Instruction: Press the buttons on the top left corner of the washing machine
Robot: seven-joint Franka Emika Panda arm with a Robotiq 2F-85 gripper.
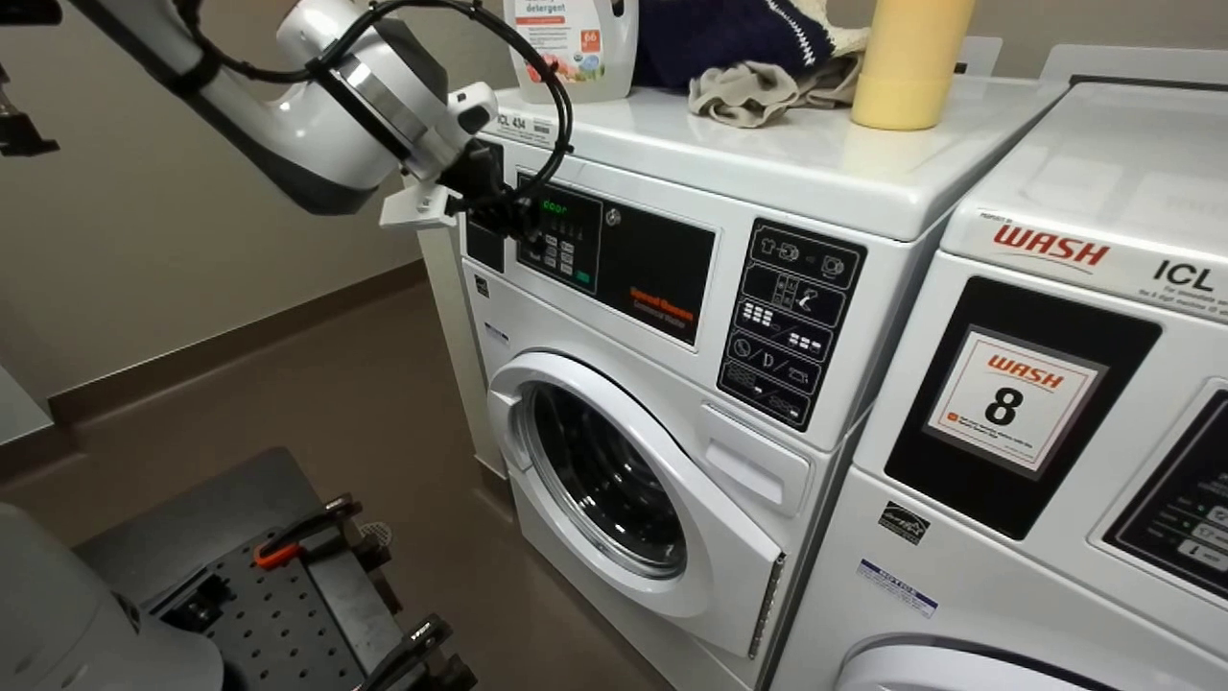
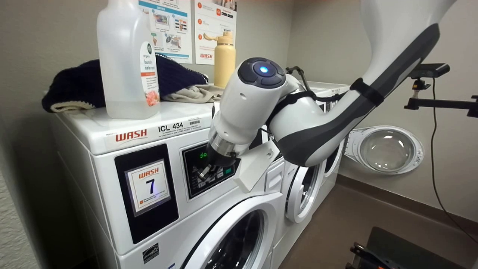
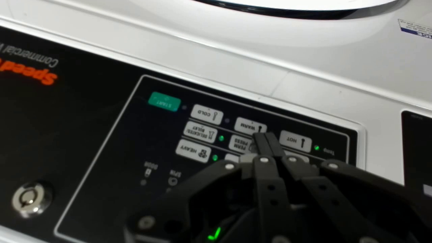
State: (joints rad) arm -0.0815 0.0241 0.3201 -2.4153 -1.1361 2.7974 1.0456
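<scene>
Seeing a closed, empty end effector (image 3: 265, 135) right by the buttons (image 3: 248, 125) near the top left corner of the washing machine (image 1: 689, 384). Can't confirm contact or a finished press tbh, so guessing lined up, with the pressing left.

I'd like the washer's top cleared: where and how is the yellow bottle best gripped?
Probably take the yellow bottle by its straight body below the lid, coming from the front of the washer: it stands upright, with the grey cloth off to one side. The shut gripper must open first; whether it spans the body I can't tell.
</scene>
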